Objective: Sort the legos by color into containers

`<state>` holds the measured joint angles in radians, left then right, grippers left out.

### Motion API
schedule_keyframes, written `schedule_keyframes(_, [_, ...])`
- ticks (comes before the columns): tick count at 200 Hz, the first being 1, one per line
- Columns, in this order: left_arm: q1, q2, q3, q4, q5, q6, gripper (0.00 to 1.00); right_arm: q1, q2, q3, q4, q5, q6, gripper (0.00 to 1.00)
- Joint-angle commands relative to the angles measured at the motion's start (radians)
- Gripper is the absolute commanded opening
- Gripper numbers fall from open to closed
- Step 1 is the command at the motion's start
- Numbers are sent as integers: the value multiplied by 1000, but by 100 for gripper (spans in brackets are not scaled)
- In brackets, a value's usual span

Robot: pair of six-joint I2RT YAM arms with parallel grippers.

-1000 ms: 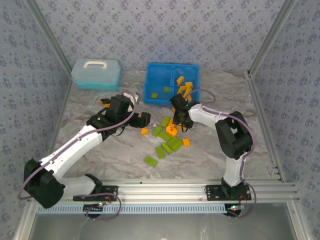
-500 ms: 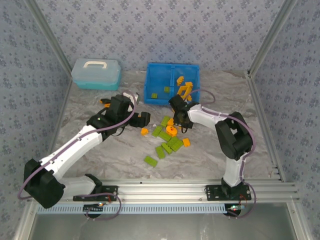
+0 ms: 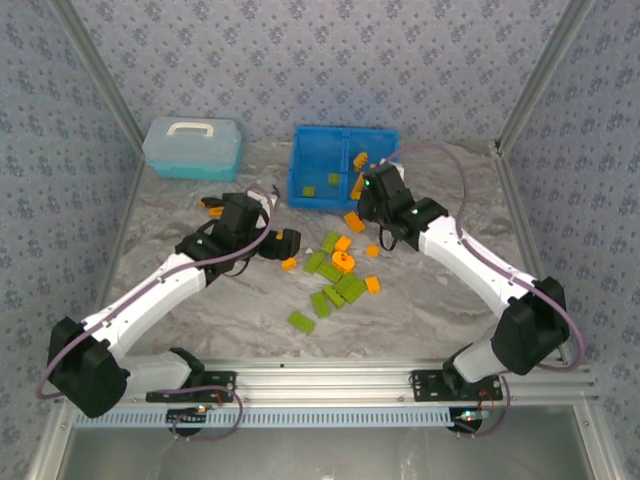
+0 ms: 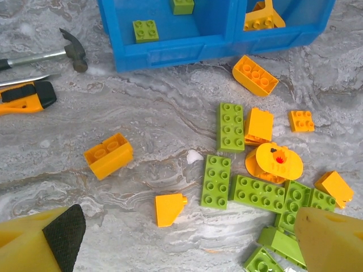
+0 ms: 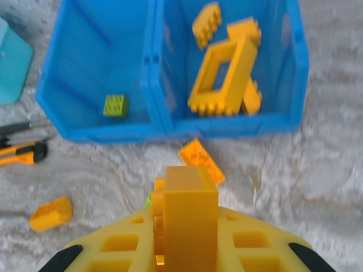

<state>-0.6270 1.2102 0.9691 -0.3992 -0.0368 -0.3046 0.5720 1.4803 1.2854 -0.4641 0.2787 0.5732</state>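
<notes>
**Materials and finishes**
Smooth, glossy plastic is presented by the legos, the orange brick and the blue bin; the table surface is marble-patterned and matt; the hammer head is dull metal.

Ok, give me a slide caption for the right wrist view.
Right gripper holds an orange brick in front of the blue bin.

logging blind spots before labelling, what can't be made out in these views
Right wrist view: blurred; the right gripper is shut on an orange brick, whose lower part its fingers hide.
Left wrist view: hammer handle cut off by left edge; green bricks partly behind a finger of the left gripper.
</notes>
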Motion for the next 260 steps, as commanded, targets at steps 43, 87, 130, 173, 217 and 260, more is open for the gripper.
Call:
schedule_keyframes(43, [-5,-107,-43,23,53,-42,99,-175,427,459,-18,-1,-235,24])
schedule_keyframes(87, [-5,-182,-88,16,72,-61,99,-251,788,894,-132,-122,-210,27])
schedule_keyframes(130, [-4,-193,-105,-19,31,-96,99,-269,1013,1182,-249,-137,-176,33])
schedule_keyframes(173, [-4,-202,-137,-43,-13,-138,99,-264,976,1183,-278,-152,-169,52])
schedule_keyframes(217, [-5,-163,-130,-33,-52,-189,99,-256,784,1097,-286,-132,-192,58])
schedule_keyframes(260, [6,-93,-116,-11,-84,-252,99,-206,388,668,-127,-126,-226,66])
